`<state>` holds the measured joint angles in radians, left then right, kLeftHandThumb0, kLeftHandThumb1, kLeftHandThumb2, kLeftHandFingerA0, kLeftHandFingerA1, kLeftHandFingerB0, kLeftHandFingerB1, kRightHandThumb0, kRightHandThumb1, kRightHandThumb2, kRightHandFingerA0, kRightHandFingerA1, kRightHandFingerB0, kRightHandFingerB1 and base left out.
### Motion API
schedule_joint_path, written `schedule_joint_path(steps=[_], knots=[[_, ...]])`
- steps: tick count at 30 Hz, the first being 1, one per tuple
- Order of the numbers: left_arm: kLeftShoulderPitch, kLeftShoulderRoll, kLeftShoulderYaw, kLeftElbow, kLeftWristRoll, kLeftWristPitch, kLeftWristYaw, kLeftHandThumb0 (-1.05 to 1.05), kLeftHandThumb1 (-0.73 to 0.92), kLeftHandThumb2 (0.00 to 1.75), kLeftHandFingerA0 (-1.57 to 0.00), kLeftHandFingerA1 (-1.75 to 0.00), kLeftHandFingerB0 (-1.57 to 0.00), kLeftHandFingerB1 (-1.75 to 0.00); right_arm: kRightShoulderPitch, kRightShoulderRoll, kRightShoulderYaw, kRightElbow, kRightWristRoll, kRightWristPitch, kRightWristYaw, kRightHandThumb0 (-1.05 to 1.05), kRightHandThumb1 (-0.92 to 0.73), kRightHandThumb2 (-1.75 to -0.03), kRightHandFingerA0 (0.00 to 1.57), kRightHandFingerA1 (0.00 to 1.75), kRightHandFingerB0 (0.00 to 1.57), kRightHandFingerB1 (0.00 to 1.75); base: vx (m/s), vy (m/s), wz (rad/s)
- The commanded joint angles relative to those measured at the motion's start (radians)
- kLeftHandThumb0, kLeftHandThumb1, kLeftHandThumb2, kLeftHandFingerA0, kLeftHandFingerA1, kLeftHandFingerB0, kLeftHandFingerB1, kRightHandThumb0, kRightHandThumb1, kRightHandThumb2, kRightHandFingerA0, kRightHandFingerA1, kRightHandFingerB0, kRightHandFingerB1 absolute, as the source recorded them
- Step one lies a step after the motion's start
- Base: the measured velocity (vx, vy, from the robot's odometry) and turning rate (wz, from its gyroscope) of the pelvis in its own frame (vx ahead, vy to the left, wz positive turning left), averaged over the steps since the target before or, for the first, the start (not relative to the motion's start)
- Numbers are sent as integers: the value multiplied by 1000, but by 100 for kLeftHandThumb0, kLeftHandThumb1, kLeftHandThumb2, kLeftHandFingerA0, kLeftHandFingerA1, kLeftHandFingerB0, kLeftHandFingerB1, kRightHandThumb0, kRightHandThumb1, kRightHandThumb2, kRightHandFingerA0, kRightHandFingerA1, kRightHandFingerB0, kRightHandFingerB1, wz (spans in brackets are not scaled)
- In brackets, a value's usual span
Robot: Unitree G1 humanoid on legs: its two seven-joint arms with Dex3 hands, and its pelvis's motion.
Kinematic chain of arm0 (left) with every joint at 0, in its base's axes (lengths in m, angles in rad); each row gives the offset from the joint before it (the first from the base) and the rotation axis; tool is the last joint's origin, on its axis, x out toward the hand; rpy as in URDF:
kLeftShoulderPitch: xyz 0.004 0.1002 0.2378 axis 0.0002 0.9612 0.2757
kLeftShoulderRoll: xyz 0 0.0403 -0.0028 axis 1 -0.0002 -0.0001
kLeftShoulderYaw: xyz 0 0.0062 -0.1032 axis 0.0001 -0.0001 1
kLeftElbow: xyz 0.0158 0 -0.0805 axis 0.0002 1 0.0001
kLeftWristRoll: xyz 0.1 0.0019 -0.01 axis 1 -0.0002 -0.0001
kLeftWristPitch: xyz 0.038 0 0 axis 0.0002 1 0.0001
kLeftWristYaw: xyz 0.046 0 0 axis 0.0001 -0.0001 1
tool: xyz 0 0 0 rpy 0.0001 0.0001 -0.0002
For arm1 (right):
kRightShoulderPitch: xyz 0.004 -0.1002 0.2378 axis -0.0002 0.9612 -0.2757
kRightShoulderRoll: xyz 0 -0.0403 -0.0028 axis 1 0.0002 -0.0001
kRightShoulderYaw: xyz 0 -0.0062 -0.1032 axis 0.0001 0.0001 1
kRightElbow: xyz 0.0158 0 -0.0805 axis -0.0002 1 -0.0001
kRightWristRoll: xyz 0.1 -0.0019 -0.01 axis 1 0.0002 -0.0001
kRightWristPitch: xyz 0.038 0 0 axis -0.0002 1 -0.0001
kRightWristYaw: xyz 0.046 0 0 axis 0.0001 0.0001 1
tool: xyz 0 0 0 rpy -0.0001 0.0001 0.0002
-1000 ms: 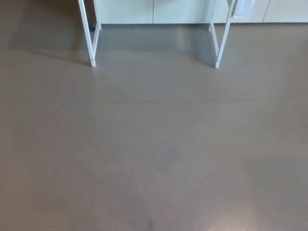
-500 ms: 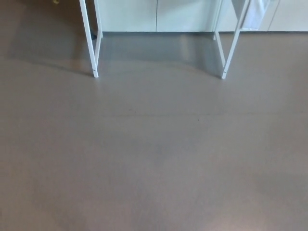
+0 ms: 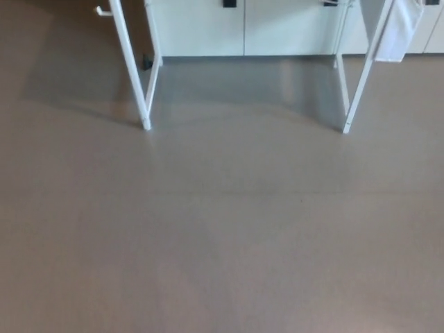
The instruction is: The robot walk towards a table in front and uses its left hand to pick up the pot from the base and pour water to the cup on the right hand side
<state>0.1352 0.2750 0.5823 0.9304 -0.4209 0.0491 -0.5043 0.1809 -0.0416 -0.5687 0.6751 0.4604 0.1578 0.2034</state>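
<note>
Neither the pot, its base nor the cup shows in the head view. Only the lower part of the table appears: a white front left leg (image 3: 132, 66) and a white front right leg (image 3: 361, 83) standing on the floor at the top of the picture. The tabletop is cut off above the frame. Neither of my hands nor any part of my arms is visible.
Grey-brown floor (image 3: 222, 236) fills most of the picture. White cabinet fronts (image 3: 243, 28) run along the back behind the table legs. A white cloth (image 3: 401, 24) hangs at the top right by the right leg.
The whole picture has shifted: the table legs and cabinets sit lower and a little further right than before, and more of the cabinets shows. The camera has moved, not the things.
</note>
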Motion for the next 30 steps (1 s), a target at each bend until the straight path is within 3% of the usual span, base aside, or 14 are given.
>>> schedule_joint_path(steps=[1, 6, 10, 12, 14, 17, 18, 20, 21, 22, 24, 25, 28, 30], knots=[[-2, 21, 1, -37, -15, 31, 22, 1, 43, 90, -30, -58, -17, -51, 28, 18, 9, -74, 15, 26, -26, -14, -40, -86, 52, 67, 11, 49, 499, 160, -15], [-23, 29, -2, -7, -7, 16, 37, 0, 41, 88, -30, -57, -16, -51, -3, 8, 2, -27, 20, 15, -28, -14, -41, -88, 48, 66, 10, 50, 421, 146, -38], [-39, 29, 1, 17, -12, 11, 40, 0, 38, 87, -31, -58, -20, -52, 7, 3, 1, -9, 25, -5, 7, -20, -58, -56, 49, 51, 19, 33, 338, 79, 8], [-24, 33, -3, 22, -10, 20, 35, 0, 60, 56, -41, -44, -32, -34, 31, 1, 6, 17, 13, -34, 25, -15, -41, -88, 44, 65, 7, 49, 372, -30, 16], [-22, 33, -6, 19, -12, 19, 32, 1, 42, 90, -31, -59, -17, -51, 24, -1, -6, 38, 25, -34, 18, -13, -45, -90, 48, 67, 5, 47, 384, -98, 19], [-38, 37, -9, 42, -8, 7, 41, 1, 41, 89, -30, -58, -18, -51, 40, 9, -6, -11, 35, -7, 7, -12, -45, -89, 52, 69, 6, 47, 511, -166, 21], [-39, 39, -10, 49, -6, 4, 44, 1, 39, 87, -32, -59, -19, -52, 37, 1, -7, 15, 30, -20, 18, -14, -61, -57, 50, 51, 17, 32, 546, -99, 95], [-50, 43, -14, 52, -3, 5, 53, 1, 40, 88, -30, -58, -18, -52, 20, -10, -7, 54, 27, -38, 35, -13, -43, -88, 48, 66, 3, 46, 537, -108, 37], [-51, 45, -21, 38, -3, 16, 43, 0, 43, 90, -25, -56, -15, -50, 6, -17, -11, 78, 31, -50, 45, -17, -59, -57, 48, 50, 16, 32, 529, -100, 3], [-53, 47, -29, 25, -2, 25, 41, 0, 42, 90, -24, -56, -14, -51, -4, -20, -11, 90, 29, -57, 47, -12, -45, -90, 43, 64, 5, 48, 520, -92, -5], [-55, 48, -39, 3, 2, 46, 61, -1, 43, 91, -30, -59, -15, -51, -9, -16, -19, 78, 40, -48, 32, -11, -45, -90, 44, 65, 5, 48, 396, -109, 1], [-58, 48, -36, 8, -3, 55, 63, -1, 44, 91, -34, -60, -14, -51, -15, -22, -29, 93, 46, -48, 32, -16, -61, -57, 49, 52, 17, 33, 399, -79, -6], [-49, 58, -38, -9, -13, 84, 50, -1, 47, 93, -31, -59, -12, -50, -31, -33, -36, 137, 32, -76, 26, -18, -57, -56, 52, 51, 20, 33, 366, 4, -22], [-36, 64, -31, -34, -22, 104, 54, -3, 44, 90, -28, -58, -14, -51, -30, -36, -37, 135, 33, -71, 32, -14, -41, -87, 53, 68, 6, 47, 491, 124, -19]])
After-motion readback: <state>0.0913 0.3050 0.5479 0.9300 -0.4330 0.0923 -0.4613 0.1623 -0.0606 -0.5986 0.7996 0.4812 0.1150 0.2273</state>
